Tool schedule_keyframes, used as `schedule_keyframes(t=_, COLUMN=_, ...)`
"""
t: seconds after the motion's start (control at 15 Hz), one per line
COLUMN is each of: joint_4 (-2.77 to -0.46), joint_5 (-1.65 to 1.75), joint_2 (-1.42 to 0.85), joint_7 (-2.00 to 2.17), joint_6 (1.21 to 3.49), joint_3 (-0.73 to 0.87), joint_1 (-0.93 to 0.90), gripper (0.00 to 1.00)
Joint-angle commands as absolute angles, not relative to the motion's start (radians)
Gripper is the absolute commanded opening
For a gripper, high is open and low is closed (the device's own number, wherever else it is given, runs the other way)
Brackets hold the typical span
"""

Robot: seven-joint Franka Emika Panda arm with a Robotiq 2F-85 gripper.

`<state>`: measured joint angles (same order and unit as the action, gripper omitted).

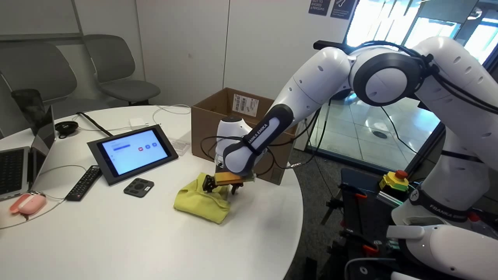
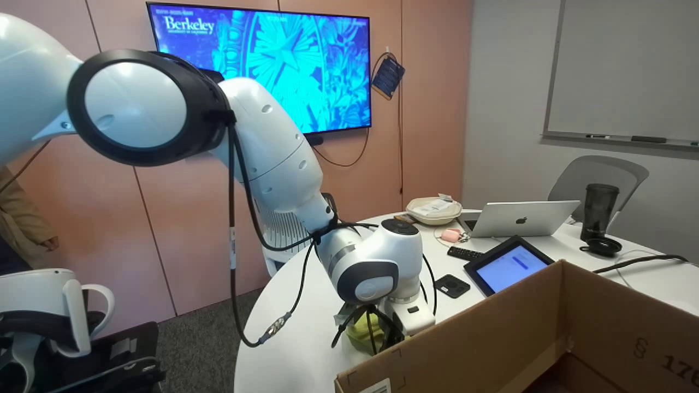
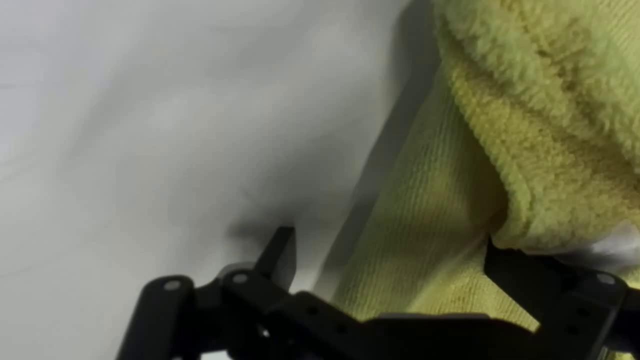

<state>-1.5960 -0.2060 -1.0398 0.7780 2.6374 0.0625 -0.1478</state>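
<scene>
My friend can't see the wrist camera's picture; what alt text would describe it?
An open black gripper straddles the edge of a yellow-green cloth on a white table, one finger over the table, the other at a cloth fold.

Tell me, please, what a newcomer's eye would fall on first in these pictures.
The white arm would probably catch the eye first, arching over the round table beside an open cardboard box. Its open pincer straddles an edge of a yellow cloth. In an exterior view, a blue wall screen glows behind the arm.
</scene>
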Motion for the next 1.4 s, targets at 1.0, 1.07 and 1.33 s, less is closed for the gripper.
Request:
schedule_keyframes(t=1.0, joint_4=-1.616, joint_5=-0.207, joint_2=-0.996, joint_7=0.642, joint_6=2.641, joint_3=0.059, joint_1=-0.187, gripper=1.0)
schedule_keyframes(t=1.07, joint_4=-1.607, joint_5=-0.206, joint_2=-1.0, joint_7=0.643, joint_6=2.64, joint_3=0.063, joint_1=-0.183, gripper=1.0)
schedule_keyframes(t=1.33, joint_4=-1.566, joint_5=-0.206, joint_2=-1.029, joint_7=0.642, joint_6=2.638, joint_3=0.074, joint_1=-0.166, gripper=1.0)
